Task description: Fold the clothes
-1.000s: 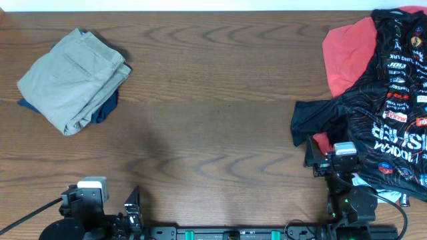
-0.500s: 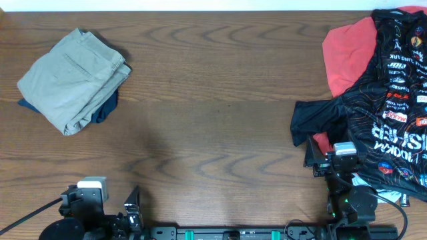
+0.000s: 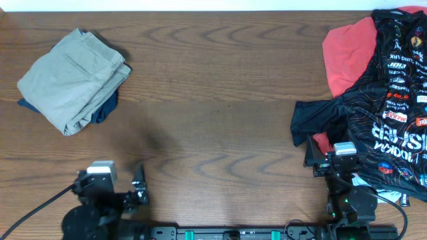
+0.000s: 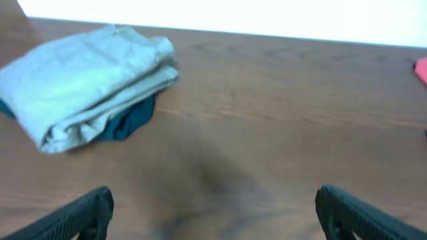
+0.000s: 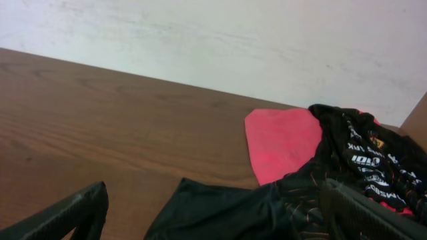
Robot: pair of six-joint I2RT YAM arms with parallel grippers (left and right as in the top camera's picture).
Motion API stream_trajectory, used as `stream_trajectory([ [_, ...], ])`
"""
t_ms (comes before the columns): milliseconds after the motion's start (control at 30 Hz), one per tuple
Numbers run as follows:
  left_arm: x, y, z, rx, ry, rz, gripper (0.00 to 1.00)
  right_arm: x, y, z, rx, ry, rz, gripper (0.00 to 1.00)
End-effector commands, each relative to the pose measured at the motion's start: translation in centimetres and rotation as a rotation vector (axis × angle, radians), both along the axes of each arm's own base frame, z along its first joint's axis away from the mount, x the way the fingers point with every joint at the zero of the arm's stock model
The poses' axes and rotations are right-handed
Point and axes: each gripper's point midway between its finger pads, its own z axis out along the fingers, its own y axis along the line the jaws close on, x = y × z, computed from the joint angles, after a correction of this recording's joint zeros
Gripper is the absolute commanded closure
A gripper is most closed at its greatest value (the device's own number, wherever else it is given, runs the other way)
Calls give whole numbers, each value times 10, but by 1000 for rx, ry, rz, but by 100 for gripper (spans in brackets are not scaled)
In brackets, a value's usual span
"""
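A black printed jersey (image 3: 393, 113) lies crumpled over a red garment (image 3: 347, 53) at the table's right edge; both also show in the right wrist view, the jersey (image 5: 267, 207) and the red garment (image 5: 280, 143). A folded khaki garment (image 3: 70, 80) rests on a dark blue one (image 3: 103, 110) at the far left, and it shows in the left wrist view (image 4: 87, 73). My left gripper (image 4: 213, 217) is open and empty near the front edge. My right gripper (image 5: 213, 213) is open, with nothing between its fingers, held above the jersey's sleeve.
The wooden table (image 3: 213, 100) spans the view, with a wall behind it in the right wrist view. Both arm bases sit at the front edge, the left (image 3: 100, 200) and the right (image 3: 347, 193).
My left arm has moved forward and a little right from the front edge. The right arm and the clothes have not moved.
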Motion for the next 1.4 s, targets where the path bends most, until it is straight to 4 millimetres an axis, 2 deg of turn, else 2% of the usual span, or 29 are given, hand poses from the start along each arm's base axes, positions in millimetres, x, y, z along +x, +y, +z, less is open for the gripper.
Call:
stream_trajectory([
  [0,12,2,-15,24,-46,7,2,0,-3,0,1,-1,-12,1],
  [267,55,-2,-25,17,-247,13,2,0,-3,0,1,-1,-12,1],
  [533,81,-4,-30,46,-437,8,2,0,-3,0,1,-1,-12,1],
  [733,85,-5,-66,57,-348,3,2,0,-3,0,1,-1,-12,1],
  [933,82,-4,-88,65,-261,-1,2,0,-3,0,1,-1,-12,1],
  [1367,83,-4,-88,65,-261,-1,2,0,-3,0,1,-1,-12,1],
])
